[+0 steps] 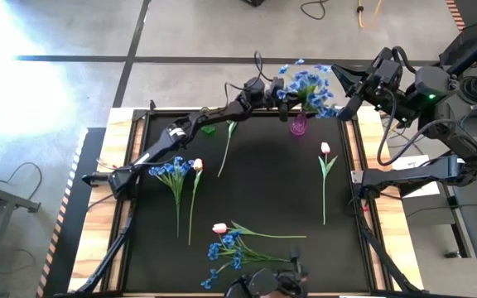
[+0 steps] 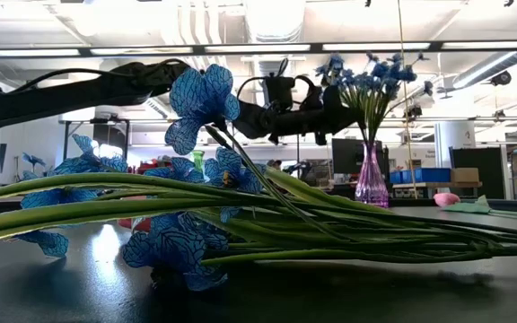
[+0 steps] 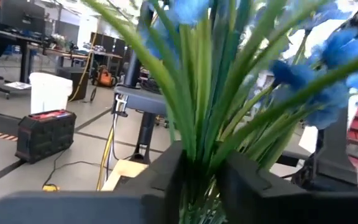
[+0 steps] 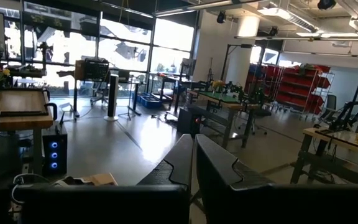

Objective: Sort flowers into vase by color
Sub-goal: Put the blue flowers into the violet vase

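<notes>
Two vases stand at the far edge of my black mat (image 1: 255, 190): a small green vase (image 1: 209, 129) on the left and a pink vase (image 1: 298, 125) right of centre. On the mat's left lies a blue bunch (image 1: 173, 172) with its blossoms far and its stem running straight toward the near edge; just beside it a white tulip (image 1: 197, 166) lies the same way, head far, stem near. Right of the green vase I see one more green stem (image 1: 226, 147), long axis far to near and slightly slanted; I cannot tell its colour.

My left gripper (image 1: 281, 89) reaches across the far edge to the pink vase, its fingers (image 3: 166, 177) opening around the upright stems of the blue bouquet (image 1: 309, 87), whose blossoms fan out above the vase.

At the near edge a pink tulip (image 1: 220, 228) lies crosswise, head left and stem pointing right, with another blue bunch (image 1: 226, 248) sprawled just beside it.

Further right a second pink tulip (image 1: 325, 149) lies head far, stem toward the near edge.

My right gripper (image 1: 348, 106) waits off the mat's far right corner, its fingers (image 4: 182, 163) pressed together on nothing.
</notes>
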Available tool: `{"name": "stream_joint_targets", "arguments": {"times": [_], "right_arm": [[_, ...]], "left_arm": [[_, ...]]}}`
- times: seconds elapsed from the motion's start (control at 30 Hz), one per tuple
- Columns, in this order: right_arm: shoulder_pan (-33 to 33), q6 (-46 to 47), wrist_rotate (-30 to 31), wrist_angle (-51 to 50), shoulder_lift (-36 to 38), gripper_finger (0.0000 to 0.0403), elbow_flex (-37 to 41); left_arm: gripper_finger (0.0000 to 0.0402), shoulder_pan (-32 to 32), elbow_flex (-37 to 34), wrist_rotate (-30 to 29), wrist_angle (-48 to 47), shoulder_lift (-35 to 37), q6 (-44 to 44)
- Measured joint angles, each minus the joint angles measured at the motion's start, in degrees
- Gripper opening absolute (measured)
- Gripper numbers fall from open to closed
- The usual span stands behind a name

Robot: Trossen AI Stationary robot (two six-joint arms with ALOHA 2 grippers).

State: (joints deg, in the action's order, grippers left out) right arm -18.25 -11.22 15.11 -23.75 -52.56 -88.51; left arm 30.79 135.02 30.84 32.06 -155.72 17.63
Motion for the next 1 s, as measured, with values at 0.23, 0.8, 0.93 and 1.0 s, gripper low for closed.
{"name": "stream_joint_targets", "arguments": {"times": [0.23,0.8,0.93,1.0], "right_arm": [[-0.01,-0.13,-0.02,0.0,0.0,0.0013,0.0],[0.01,-1.05,-0.51,0.02,0.0,0.0013,0.0],[0.01,-1.53,-0.53,0.04,0.0,0.0013,0.0],[0.01,-1.6,-0.55,0.06,0.0,0.0013,0.0]], "left_arm": [[0.0159,0.14,-0.16,1.57,-3.04,1.59,-1.29],[0.0193,0.52,-0.15,4.02,-32.49,8.57,-18.01],[0.0193,0.91,-0.13,3.11,-40.09,10.33,-20.93],[0.0193,1.12,-0.13,2.93,-43.01,10.58,-21.0]]}}
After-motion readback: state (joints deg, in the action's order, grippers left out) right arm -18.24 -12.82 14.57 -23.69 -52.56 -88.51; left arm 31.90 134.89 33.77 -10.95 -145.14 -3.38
